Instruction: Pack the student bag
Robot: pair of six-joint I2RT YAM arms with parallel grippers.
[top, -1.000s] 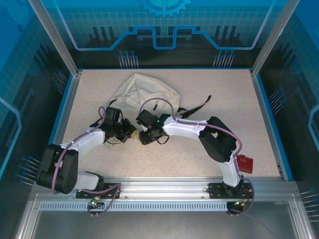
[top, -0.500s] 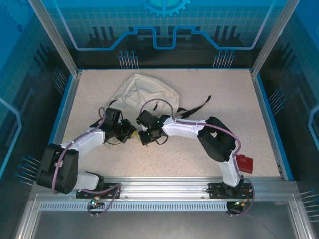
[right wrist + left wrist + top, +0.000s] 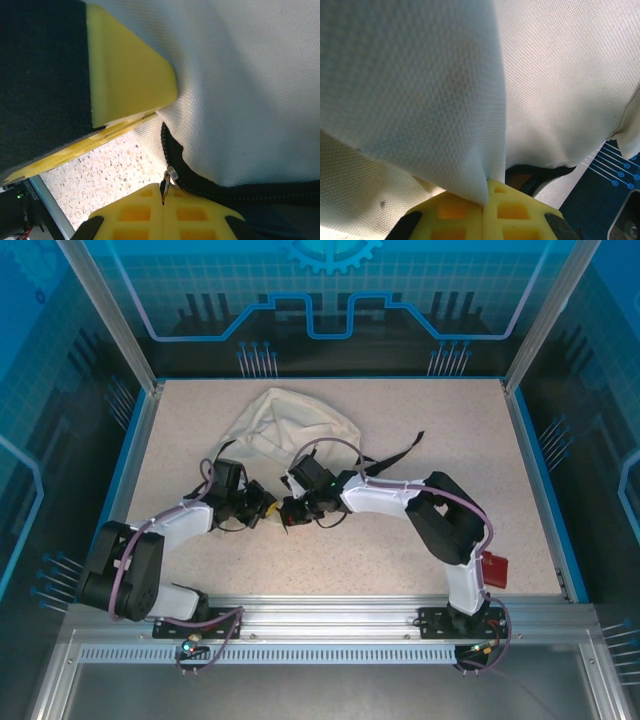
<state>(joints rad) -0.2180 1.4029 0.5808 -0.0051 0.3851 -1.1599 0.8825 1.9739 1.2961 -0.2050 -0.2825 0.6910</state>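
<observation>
Closest to the bases, left tool [image 3: 262, 508] clenched on a fold of the student bag [image 3: 290, 425]. Just beside it, right tool [image 3: 290, 512] clenched on the metal zip pull [image 3: 169, 179]. Bag lies crumpled on the worktop [image 3: 450, 440] behind both tools, left of centre, black straps [image 3: 395, 455] trailing right.

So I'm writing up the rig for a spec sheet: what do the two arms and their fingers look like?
The left arm and right arm match: white links, bulky black joint housings, a purple cable looping along each. The fingers are yellow, moulded with square recesses.
</observation>
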